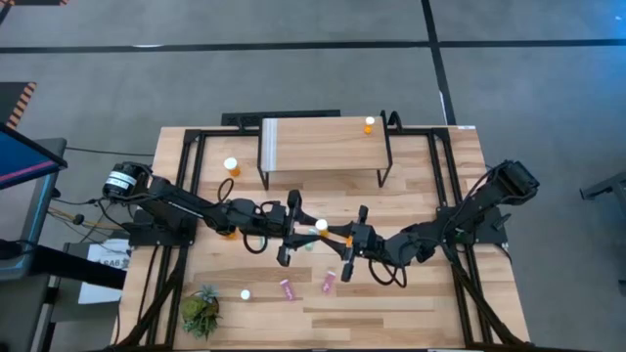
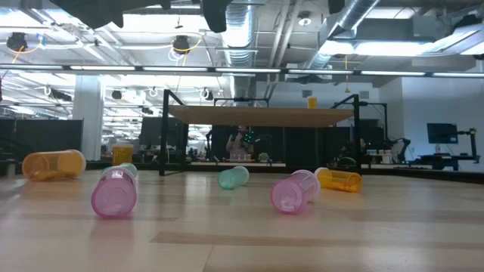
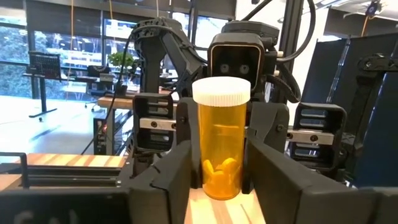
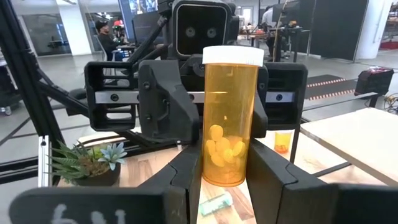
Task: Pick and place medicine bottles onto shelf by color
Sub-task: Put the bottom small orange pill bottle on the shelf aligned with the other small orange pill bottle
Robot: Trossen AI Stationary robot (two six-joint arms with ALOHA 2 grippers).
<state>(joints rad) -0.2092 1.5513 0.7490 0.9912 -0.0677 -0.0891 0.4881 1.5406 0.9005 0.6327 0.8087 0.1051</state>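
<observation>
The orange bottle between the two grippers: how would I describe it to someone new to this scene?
On the wooden table, in front of the raised shelf, the left gripper and right gripper meet mid-table. The orange bottle stands upright between them, white cap up. It alone is held in the air; every other bottle rests on the tabletop or shelf.
</observation>
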